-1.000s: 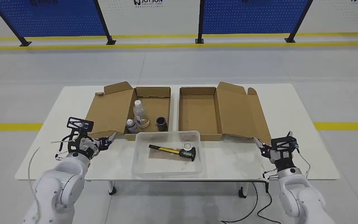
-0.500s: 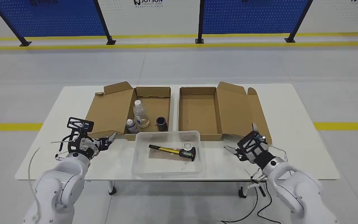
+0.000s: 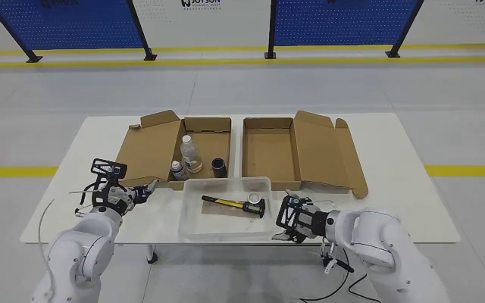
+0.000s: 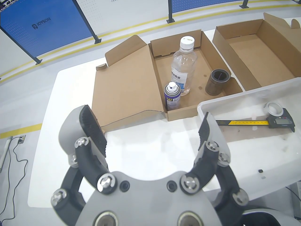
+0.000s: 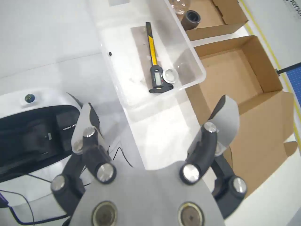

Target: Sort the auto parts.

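Note:
A clear plastic bin (image 3: 227, 180) stands at the table's front middle. In it lie a yellow and black digital caliper (image 3: 231, 203) (image 5: 152, 48) and a small silver ring (image 3: 254, 198) (image 5: 171, 75). My right gripper (image 3: 282, 220) (image 5: 157, 104) is open and holds nothing, just off the bin's right end, well above the table's front edge. My left gripper (image 3: 149, 186) (image 4: 147, 116) is open too, left of the bin and short of the left cardboard box (image 3: 208, 132). That box holds a clear bottle (image 4: 183, 69), a blue spray can (image 4: 172, 96) and a black cylinder (image 4: 217, 81).
A second cardboard box (image 3: 267, 151) lies open behind the bin on the right, with nothing in it; its flap (image 3: 326, 151) spreads out to the right. The left box's flap (image 3: 148, 148) spreads out to the left. Bare white table lies at both ends.
My right arm has swung left from the table's front right corner to the bin's right end. The left arm and the parts have stayed put.

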{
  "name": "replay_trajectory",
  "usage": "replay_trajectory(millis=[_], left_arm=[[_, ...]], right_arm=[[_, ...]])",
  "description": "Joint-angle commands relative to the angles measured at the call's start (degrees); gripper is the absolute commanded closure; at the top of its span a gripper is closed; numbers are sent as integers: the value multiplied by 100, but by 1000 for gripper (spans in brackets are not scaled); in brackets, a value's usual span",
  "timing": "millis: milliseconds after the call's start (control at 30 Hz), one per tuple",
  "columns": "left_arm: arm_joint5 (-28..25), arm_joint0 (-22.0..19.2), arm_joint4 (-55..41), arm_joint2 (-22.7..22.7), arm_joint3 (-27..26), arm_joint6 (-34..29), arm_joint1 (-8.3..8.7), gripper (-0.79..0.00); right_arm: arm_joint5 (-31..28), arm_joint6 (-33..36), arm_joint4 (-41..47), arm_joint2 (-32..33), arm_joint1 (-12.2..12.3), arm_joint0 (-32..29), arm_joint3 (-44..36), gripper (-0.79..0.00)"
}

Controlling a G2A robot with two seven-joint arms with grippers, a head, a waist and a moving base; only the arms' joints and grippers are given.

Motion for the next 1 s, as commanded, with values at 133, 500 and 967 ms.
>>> replay_trajectory(millis=[133,500,967], left_arm=[[0,0,0,0,0,0,0,-785],[0,0,0,0,0,0,0,-785],[0,0,0,0,0,0,0,-785]], right_arm=[[357,487,755,-427,-25,429,210,-785],[1005,711,805,-1204,-145,1526,936,-785],[1546,78,73,-2442,-465,2570,2116,-785]])
